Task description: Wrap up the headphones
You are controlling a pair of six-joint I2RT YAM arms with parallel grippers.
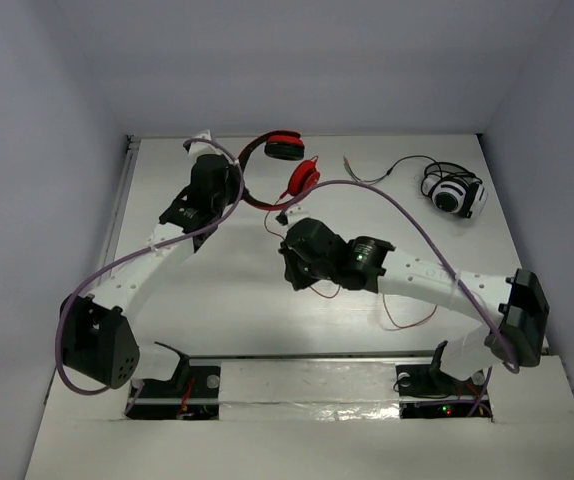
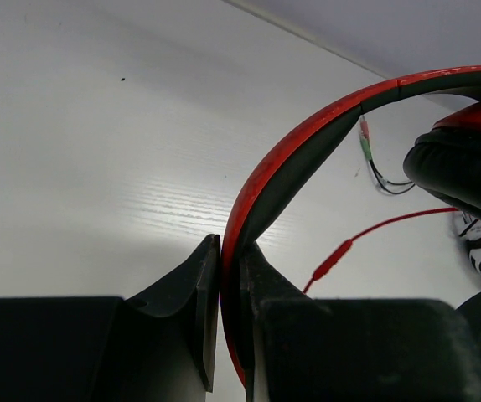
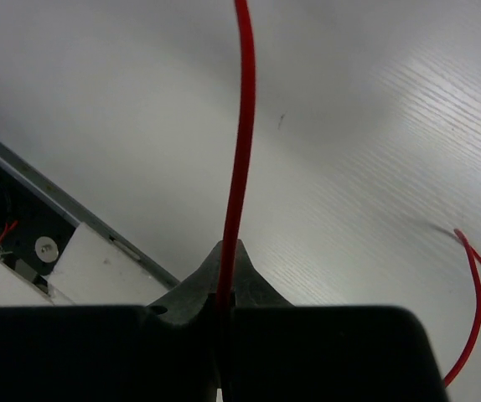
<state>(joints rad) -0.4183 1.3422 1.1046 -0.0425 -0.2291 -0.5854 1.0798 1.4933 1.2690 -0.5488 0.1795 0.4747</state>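
The red headphones [image 1: 285, 150] are held up over the back of the table, with both earcups toward the middle. My left gripper [image 2: 230, 251] is shut on their red-and-black headband [image 2: 307, 142]; one black-padded earcup [image 2: 462, 159] shows at the right of the left wrist view. Their thin red cable [image 3: 240, 142] runs straight up out of my right gripper [image 3: 228, 260], which is shut on it. In the top view the right gripper [image 1: 292, 262] sits near the table's middle, in front of the earcups, and more cable [image 1: 407, 318] loops on the table beside the right arm.
Smaller white and black headphones [image 1: 457, 195] with a dark cable [image 1: 387, 172] lie at the back right. White walls close the table at the back and sides. A slot with the arm bases [image 1: 307, 375] runs along the near edge.
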